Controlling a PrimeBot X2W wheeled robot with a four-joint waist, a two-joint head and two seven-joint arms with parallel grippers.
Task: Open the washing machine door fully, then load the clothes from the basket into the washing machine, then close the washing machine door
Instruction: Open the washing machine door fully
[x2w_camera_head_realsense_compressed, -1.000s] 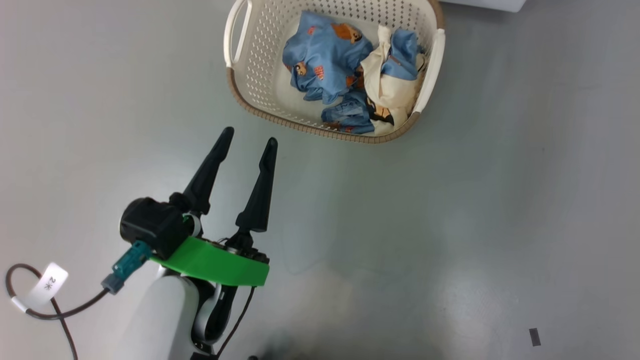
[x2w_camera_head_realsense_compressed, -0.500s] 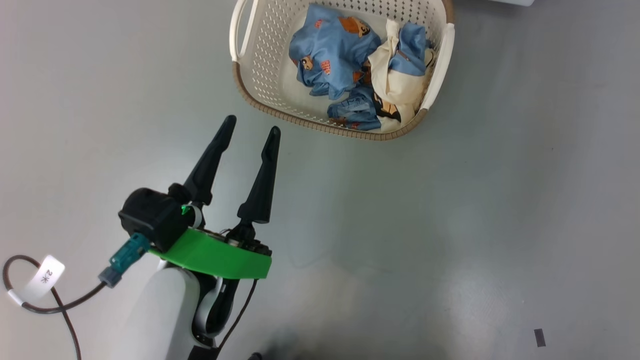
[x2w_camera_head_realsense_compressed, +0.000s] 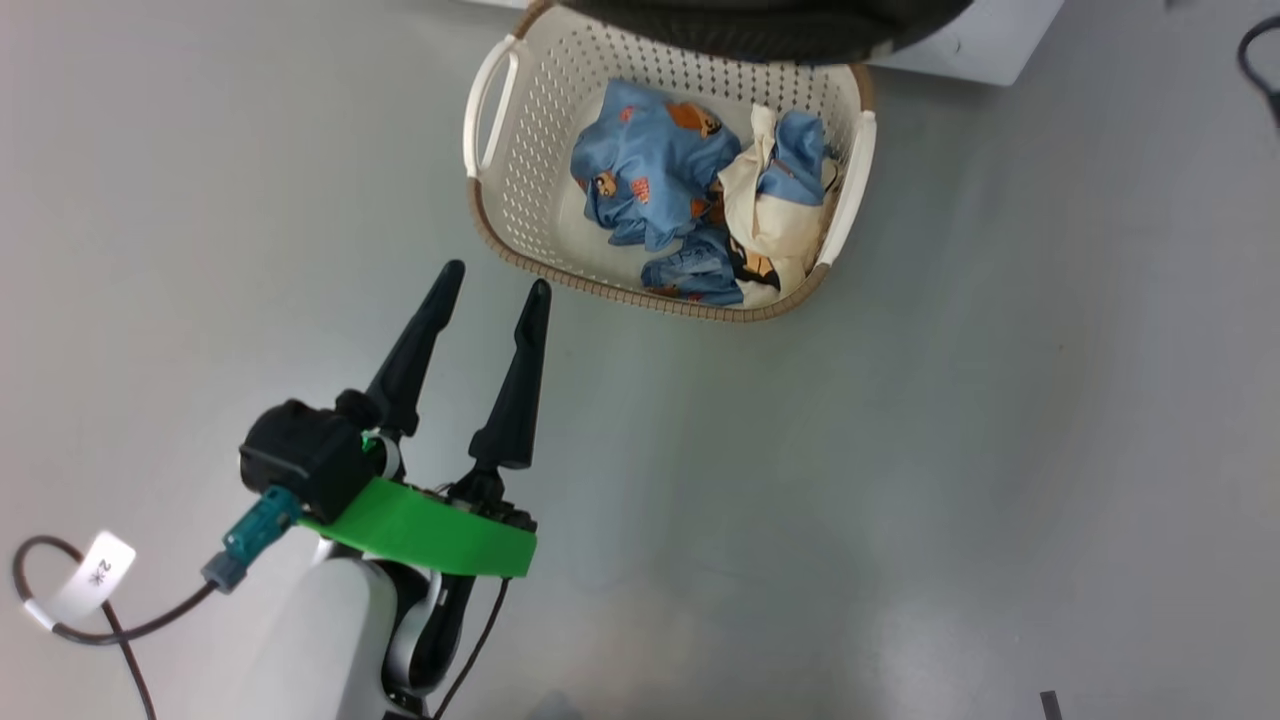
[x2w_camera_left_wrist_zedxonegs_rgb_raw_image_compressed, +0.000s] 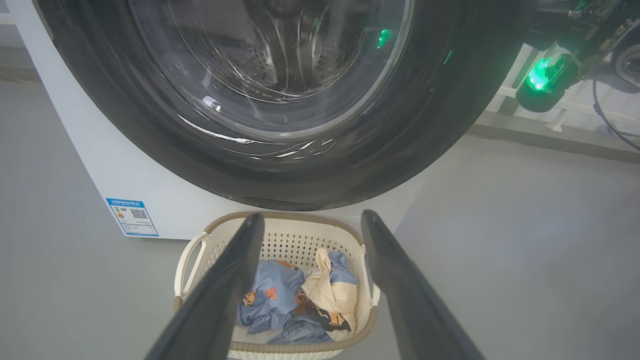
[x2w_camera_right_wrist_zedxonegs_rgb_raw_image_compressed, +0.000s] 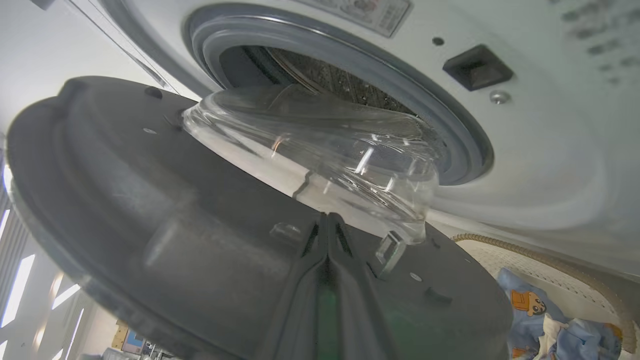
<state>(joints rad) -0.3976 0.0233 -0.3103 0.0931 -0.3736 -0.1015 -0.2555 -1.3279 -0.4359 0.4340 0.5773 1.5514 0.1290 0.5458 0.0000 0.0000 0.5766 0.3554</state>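
The cream basket (x2w_camera_head_realsense_compressed: 510, 190) stands on the floor with the blue and cream clothes (x2w_camera_head_realsense_compressed: 650, 170) in it. My left gripper (x2w_camera_head_realsense_compressed: 495, 285) is open and empty, a short way in front of the basket's near rim. In the left wrist view its fingers (x2w_camera_left_wrist_zedxonegs_rgb_raw_image_compressed: 235, 270) frame the basket (x2w_camera_left_wrist_zedxonegs_rgb_raw_image_compressed: 192, 250) and the clothes (x2w_camera_left_wrist_zedxonegs_rgb_raw_image_compressed: 272, 300). Above them hangs the black washing machine door (x2w_camera_left_wrist_zedxonegs_rgb_raw_image_compressed: 125, 115) of the white washing machine (x2w_camera_left_wrist_zedxonegs_rgb_raw_image_compressed: 100, 170). My right gripper (x2w_camera_right_wrist_zedxonegs_rgb_raw_image_compressed: 327, 216) is shut on nothing, its tips at the door's inner face (x2w_camera_right_wrist_zedxonegs_rgb_raw_image_compressed: 150, 210), beside the glass bowl. The door stands partly open from the drum opening (x2w_camera_right_wrist_zedxonegs_rgb_raw_image_compressed: 320, 75).
The door's black edge (x2w_camera_head_realsense_compressed: 760, 35) overhangs the basket's far end. A blue label (x2w_camera_left_wrist_zedxonegs_rgb_raw_image_compressed: 132, 217) is on the machine's lower left front. Grey floor (x2w_camera_head_realsense_compressed: 900, 450) lies open around the basket. My right arm's wrist with a green light (x2w_camera_left_wrist_zedxonegs_rgb_raw_image_compressed: 542, 75) is beyond the door's right edge.
The head camera has shifted, so the basket sits lower in the picture and the door's black edge now shows above it. My left gripper stays open in about the same place.
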